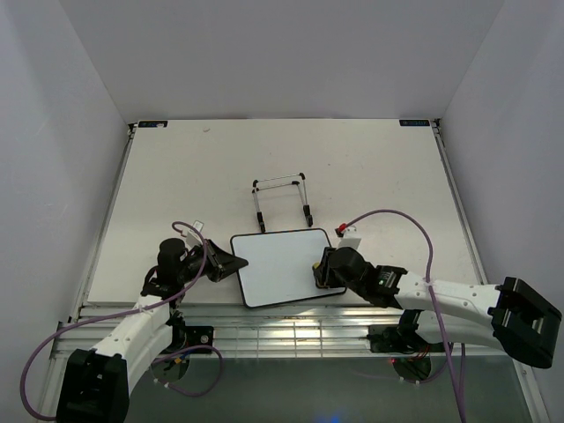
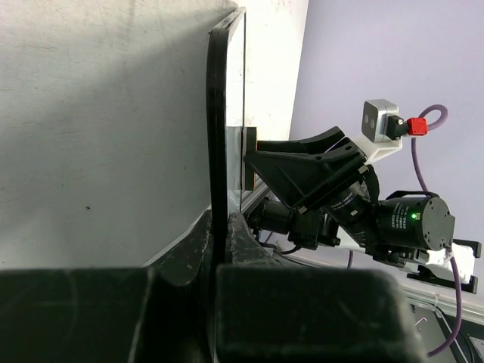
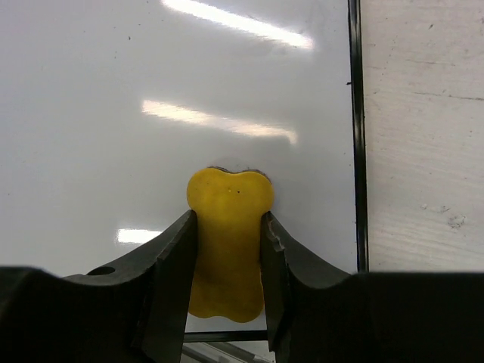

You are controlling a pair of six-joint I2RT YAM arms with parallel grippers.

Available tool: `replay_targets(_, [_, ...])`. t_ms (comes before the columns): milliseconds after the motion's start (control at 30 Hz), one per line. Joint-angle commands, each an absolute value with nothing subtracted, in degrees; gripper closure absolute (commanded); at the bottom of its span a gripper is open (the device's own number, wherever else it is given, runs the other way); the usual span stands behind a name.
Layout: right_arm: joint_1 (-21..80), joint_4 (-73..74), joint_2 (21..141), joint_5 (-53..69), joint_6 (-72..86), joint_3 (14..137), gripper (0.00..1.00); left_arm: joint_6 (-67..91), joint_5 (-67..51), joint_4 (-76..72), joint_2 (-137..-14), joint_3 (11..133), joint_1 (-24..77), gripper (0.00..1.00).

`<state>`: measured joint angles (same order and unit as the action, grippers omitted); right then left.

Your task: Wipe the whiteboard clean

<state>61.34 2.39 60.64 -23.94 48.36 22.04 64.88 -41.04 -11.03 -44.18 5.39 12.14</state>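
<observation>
The wire stand [image 1: 282, 201] is sitting out in the middle of the pale tabletop [image 1: 370, 159], its silver rails catching the light and its dark-tipped ends showing at both sides. Lilac walls [image 1: 53, 159] are closing the tabletop in on three sides. Up close, the yellow eraser [image 3: 229, 204] is bulging at its rounded, notched end, with its waist squeezed narrow.

Glare streaks on whiteboard [image 3: 91, 91], perhaps overhead.
</observation>
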Motion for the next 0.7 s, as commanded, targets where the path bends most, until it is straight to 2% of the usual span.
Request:
replay_targets(0, [62.13, 7.67, 61.87, -17.25, 45.70, 20.39, 0.90, 66.53, -42.45, -14.59, -42.71, 6.68, 12.39, 1.00])
replay_targets(167, [70.19, 5.19, 67.22, -17.66, 47.28, 27.94, 0.90, 67.41, -41.31, -14.42, -41.93, 6.42, 12.74, 1.00])
replay_targets(367, [79.52, 4.48, 73.02, -24.87, 53.61, 35.41, 0.91, 68.38, -39.90, -13.62, -40.96, 5.98, 13.01, 1.00])
replay_targets(533, [82.00, 4.83, 77.42, -27.95, 54.49, 41.04, 0.91, 68.91, -39.46, -13.45, -40.25, 5.54, 13.10, 1.00])
replay_targets(667, [80.78, 5.98, 78.31, -28.92, 53.70, 40.61, 0.91, 68.91, -39.73, -13.36, -40.08, 5.54, 13.18, 1.00])
